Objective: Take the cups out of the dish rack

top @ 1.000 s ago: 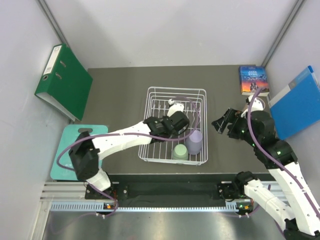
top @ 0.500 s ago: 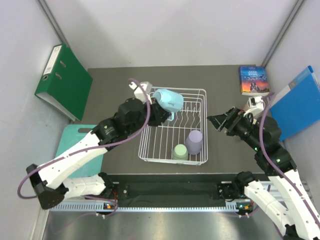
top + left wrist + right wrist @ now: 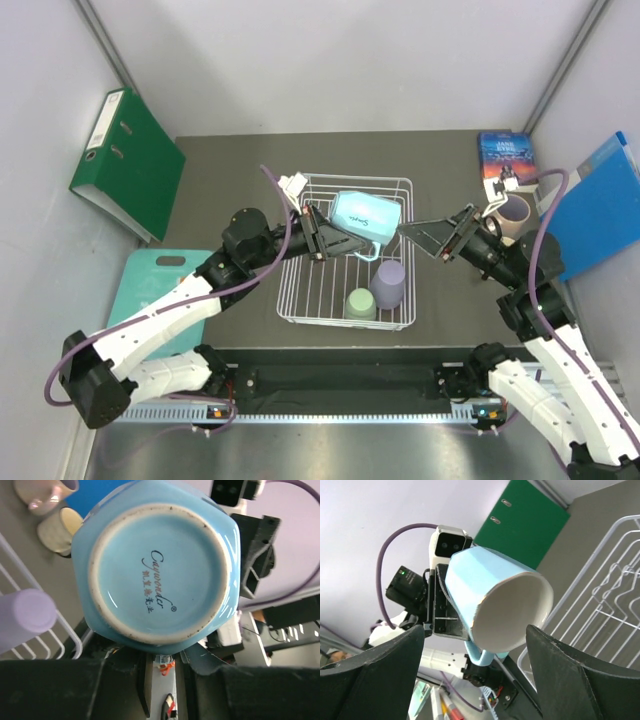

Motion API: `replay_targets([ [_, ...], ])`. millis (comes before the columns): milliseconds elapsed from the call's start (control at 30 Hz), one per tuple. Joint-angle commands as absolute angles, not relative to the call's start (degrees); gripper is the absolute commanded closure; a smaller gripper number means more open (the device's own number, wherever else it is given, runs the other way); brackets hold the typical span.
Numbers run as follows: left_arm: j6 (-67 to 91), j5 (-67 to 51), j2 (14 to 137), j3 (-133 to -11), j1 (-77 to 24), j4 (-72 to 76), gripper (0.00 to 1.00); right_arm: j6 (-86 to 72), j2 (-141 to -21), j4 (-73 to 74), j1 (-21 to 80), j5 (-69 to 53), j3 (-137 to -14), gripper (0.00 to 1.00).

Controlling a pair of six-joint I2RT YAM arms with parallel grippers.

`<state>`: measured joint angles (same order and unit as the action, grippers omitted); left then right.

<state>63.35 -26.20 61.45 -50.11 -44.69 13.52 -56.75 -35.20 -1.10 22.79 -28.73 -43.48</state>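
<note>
Left jaws: clamping on the light blue mug (image 3: 365,213) at its handle side, carrying it clear of the wires.
Right jaws: standing wide apart, gripping nothing, with the fingers (image 3: 580,675) flanking the mug's open mouth in the right wrist view.
Left gripper (image 3: 328,238): reaching in from 9 o'clock across the dish rack (image 3: 297,300), pointing toward 3 o'clock.
Right gripper (image 3: 425,240): hovering at 3 o'clock of the rack, just beside its right rim, facing the mug; contact with the mug impossible to tell.
Light blue mug: hanging tilted in the air over the rack's 1 o'clock part, mouth turning toward 3 o'clock, base facing the left wrist camera and showing a printed maker's mark.
Sage green mug (image 3: 360,303): sitting base up inside the rack at 5 o'clock.
Lavender mug (image 3: 388,282): sitting base up just beside the green one, at 4 o'clock inside the rack.
Pink mug (image 3: 45,491) and cream mug (image 3: 57,527): standing mouth up, close together, on the table (image 3: 230,200) outside the rack toward 3 o'clock.
Green binder (image 3: 125,160): leaning at 10 o'clock.
Book (image 3: 507,160): lying at 2 o'clock.
Blue binder (image 3: 600,205): leaning at 3 o'clock, beyond the right arm.
Teal board (image 3: 150,300): lying at 9 o'clock, partly under the left arm.
</note>
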Motion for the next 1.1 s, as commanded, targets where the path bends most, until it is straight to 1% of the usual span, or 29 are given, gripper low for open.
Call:
replay_targets([
  [0,68.0,-31.3,60.3,-51.1,-45.3,30.3,1.00,-59.7,-36.0,-9.0,24.0,-31.8,-43.5,0.18],
  [167,67.4,-31.6,61.8,-51.2,-47.8,29.4,1.00,-60.6,-38.9,-12.6,26.0,-31.6,-44.5,0.19],
  [300,66.4,-30.7,64.9,-51.8,-51.8,29.4,1.00,-59.2,-42.5,-13.3,30.4,-30.5,-46.7,0.20],
  [400,65.3,-30.5,67.6,-52.9,-54.2,29.1,1.00,-58.1,-44.9,-13.2,33.0,-29.1,-47.9,0.26],
  [433,65.1,-30.2,67.9,-53.0,-54.7,29.0,1.00,-57.7,-45.3,-12.3,33.4,-28.6,-48.0,0.40],
  [500,64.5,-29.7,68.2,-53.2,-54.9,28.5,1.00,-56.7,-44.9,-10.9,33.7,-26.6,-48.3,0.60],
  [533,64.0,-29.3,68.0,-53.3,-54.9,27.7,1.00,-56.3,-43.9,-10.2,33.7,-26.1,-48.2,0.77],
  [600,61.2,-27.6,67.1,-54.3,-54.9,22.9,1.00,-54.1,-42.8,-6.1,33.6,-23.7,-49.0,0.90],
  [633,60.1,-26.8,66.8,-55.2,-54.9,20.8,1.00,-52.3,-42.1,-4.5,33.6,-22.9,-50.2,1.00],
  [700,56.7,-24.4,65.5,-56.0,-54.8,15.2,1.00,-50.6,-41.4,-0.3,33.6,-20.9,-51.2,1.00],
  [767,55.0,-20.2,64.6,-56.3,-54.9,12.9,1.00,-48.1,-40.0,4.3,33.6,-18.3,-53.2,1.00],
  [800,53.5,-18.8,63.6,-56.3,-54.9,11.5,0.96,-47.3,-39.5,6.0,33.7,-16.8,-53.9,1.00],
  [833,52.7,-15.2,63.0,-56.7,-54.8,8.2,0.90,-45.4,-38.4,7.6,33.6,-15.0,-55.6,1.00],
  [867,51.7,-13.4,62.4,-57.0,-54.8,5.7,0.63,-44.4,-37.9,9.5,33.6,-13.0,-56.9,1.00],
  [900,49.9,-10.3,61.4,-57.5,-54.7,3.2,0.53,-43.3,-37.6,14.7,33.7,-8.3,-58.3,1.00],
  [933,49.3,-7.2,60.9,-58.4,-54.6,-3.0,0.40,-40.7,-37.7,17.0,33.6,-6.2,-61.4,1.00],
  [967,49.0,-0.6,60.3,-58.6,-54.6,-5.3,0.21,-39.3,-37.9,19.9,33.6,-1.4,-63.3,1.00],
  [1000,49.3,3.6,58.6,-58.4,-54.6,-6.9,0.13,-38.2,-38.2,24.4,33.6,-0.2,-64.9,1.00],
  [1033,49.5,6.6,57.8,-57.8,-54.5,-8.4,0.08,-36.4,-39.5,26.7,33.7,2.7,-67.9,1.00],
  [1067,50.3,11.8,55.7,-57.1,-54.5,-9.7,0.06,-35.5,-40.2,28.5,33.7,6.6,-69.2,1.00],
])
